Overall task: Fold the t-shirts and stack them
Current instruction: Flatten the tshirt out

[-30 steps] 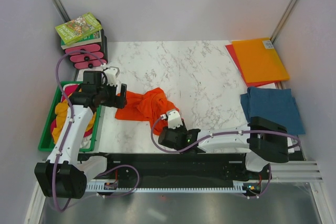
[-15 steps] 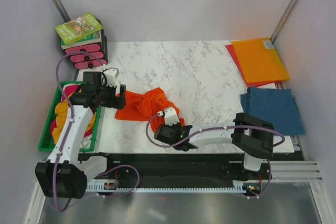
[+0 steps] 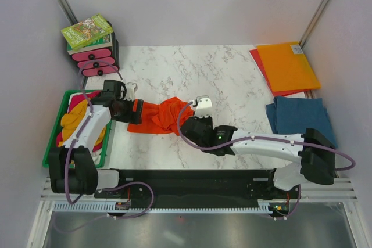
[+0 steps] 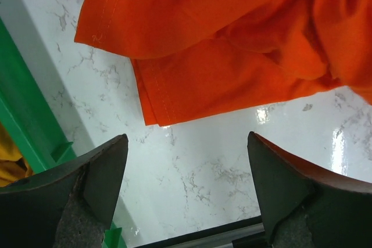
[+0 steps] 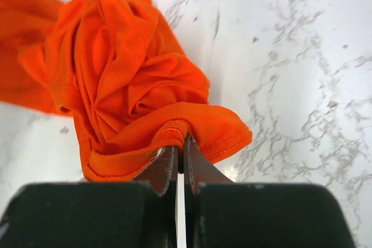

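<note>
Our right gripper is pinched tight on a fold at the right end of the orange t-shirt. The shirt lies crumpled sideways on the worktop. Our left gripper hangs wide apart just over its left edge.

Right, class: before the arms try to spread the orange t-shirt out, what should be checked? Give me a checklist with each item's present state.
1. Right fingers shut on a fold of the orange t-shirt: ok.
2. Left fingers gripping that shirt: not ok; they stand open, the hem just ahead, only the table between them.
3. Shirt lying flat: not ok; it is bunched.
4. Teal-blue t-shirt lying apart from the orange one: ok.
5. How many layers the right grip holds: cannot tell.
</note>
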### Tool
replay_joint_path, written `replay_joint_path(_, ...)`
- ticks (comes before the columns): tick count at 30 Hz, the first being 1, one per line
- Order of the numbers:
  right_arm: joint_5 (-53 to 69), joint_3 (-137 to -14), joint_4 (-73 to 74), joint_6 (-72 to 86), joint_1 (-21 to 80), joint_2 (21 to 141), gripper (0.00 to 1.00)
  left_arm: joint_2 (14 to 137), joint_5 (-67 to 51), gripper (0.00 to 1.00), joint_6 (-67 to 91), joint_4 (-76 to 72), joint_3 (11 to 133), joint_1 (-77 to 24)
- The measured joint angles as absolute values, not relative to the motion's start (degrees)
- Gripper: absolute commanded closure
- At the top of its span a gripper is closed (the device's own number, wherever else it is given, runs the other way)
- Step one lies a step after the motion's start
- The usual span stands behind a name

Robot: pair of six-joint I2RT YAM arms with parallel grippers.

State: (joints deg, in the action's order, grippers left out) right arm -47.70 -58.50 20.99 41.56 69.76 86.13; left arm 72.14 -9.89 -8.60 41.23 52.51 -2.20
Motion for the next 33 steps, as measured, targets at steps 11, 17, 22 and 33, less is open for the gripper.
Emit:
replay_joint_path(11,-50.50,-58.76,24.56,41.76,67.31,83.61,1.00,89.86,-3.95,0.41,-7.49,35.73,56.88,0.80)
replay_joint_path(17,-51.00,-58.74,25.28,41.76,66.87,83.59,1.00,90.24,-3.07,0.41,-7.68,35.86,57.25,2.50)
replay_joint_path(22,-51.13,-58.74,25.30,41.76,66.35,83.59,1.00,92.84,-3.20,0.58,-7.88,35.83,57.28,2.44)
replay_joint_path(33,-51.13,-57.67,25.54,41.76,66.08,82.19,1.00,97.45,-7.07,0.76,-8.40,36.93,58.13,2.55)
